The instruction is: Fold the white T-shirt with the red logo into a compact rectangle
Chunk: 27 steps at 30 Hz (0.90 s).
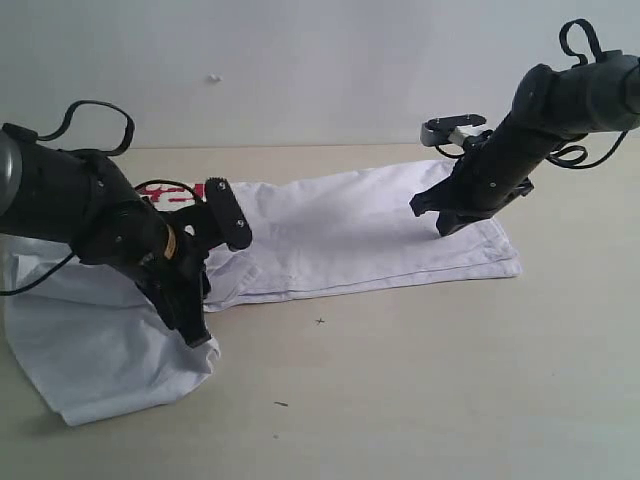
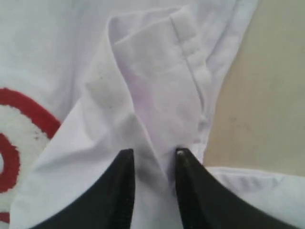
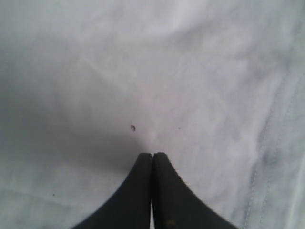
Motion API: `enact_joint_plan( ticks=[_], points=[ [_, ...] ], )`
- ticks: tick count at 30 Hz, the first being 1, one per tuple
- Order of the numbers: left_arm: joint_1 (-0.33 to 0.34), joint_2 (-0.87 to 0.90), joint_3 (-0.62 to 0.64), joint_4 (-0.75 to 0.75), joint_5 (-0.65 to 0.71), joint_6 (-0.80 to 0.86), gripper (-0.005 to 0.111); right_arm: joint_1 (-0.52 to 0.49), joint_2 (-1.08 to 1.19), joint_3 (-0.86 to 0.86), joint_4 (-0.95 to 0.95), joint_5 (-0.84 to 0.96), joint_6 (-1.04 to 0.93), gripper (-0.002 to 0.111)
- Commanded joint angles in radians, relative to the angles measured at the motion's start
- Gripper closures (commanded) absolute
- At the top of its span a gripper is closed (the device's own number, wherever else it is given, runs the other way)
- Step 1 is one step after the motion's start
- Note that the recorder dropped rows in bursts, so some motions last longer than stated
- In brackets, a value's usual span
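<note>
The white T-shirt [image 1: 340, 235] lies long and partly folded across the tan table, and a bit of its red logo [image 1: 165, 195] shows behind the left arm. My left gripper [image 1: 196, 335] is at the shirt's near left part, closing on a bunched fold of white cloth [image 2: 152, 100] that runs between its black fingers [image 2: 125, 167]. The red and white logo [image 2: 14, 124] sits beside that fold. My right gripper [image 1: 443, 228] is over the shirt's right end; its jaws are pressed together with nothing in them [image 3: 152, 155], just above flat white fabric [image 3: 143, 71].
Bare tan table [image 1: 420, 380] lies in front of the shirt, with a few small dark specks [image 1: 320, 321] on it. A white wall stands behind. The shirt's stitched hem [image 3: 267, 157] runs beside the right gripper.
</note>
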<state>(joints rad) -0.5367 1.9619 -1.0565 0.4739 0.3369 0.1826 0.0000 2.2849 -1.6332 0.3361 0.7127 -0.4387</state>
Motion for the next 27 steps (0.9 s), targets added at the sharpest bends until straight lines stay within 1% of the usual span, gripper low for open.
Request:
enact_joint_plan(
  ticks=[1, 4, 6, 10, 16, 22, 27],
  points=[
    [0.03, 0.005, -0.002, 0.011, 0.001, -0.049, 0.079, -0.005, -0.002, 0.002, 0.004, -0.004, -0.005, 0.108],
    [0.032, 0.005, -0.002, 0.039, 0.003, -0.049, 0.08, -0.005, -0.002, 0.002, 0.002, -0.004, -0.005, 0.108],
    [0.03, 0.002, -0.002, 0.061, -0.001, -0.049, 0.084, -0.005, -0.002, 0.002, 0.002, -0.004, -0.005, 0.108],
    [0.03, -0.015, -0.002, 0.132, -0.005, -0.049, 0.106, -0.005, -0.002, 0.002, 0.002, -0.006, -0.005, 0.108],
    [0.03, -0.029, -0.043, 0.26, 0.001, -0.052, 0.107, -0.005, -0.002, 0.002, 0.002, -0.013, -0.005, 0.108],
    [0.028, -0.029, -0.089, 0.364, -0.1, -0.052, 0.107, -0.005, -0.002, 0.002, 0.002, -0.013, -0.005, 0.108],
    [0.028, -0.029, -0.094, 0.427, -0.102, -0.042, 0.107, -0.005, -0.002, 0.002, 0.002, -0.022, -0.005, 0.108]
  ],
)
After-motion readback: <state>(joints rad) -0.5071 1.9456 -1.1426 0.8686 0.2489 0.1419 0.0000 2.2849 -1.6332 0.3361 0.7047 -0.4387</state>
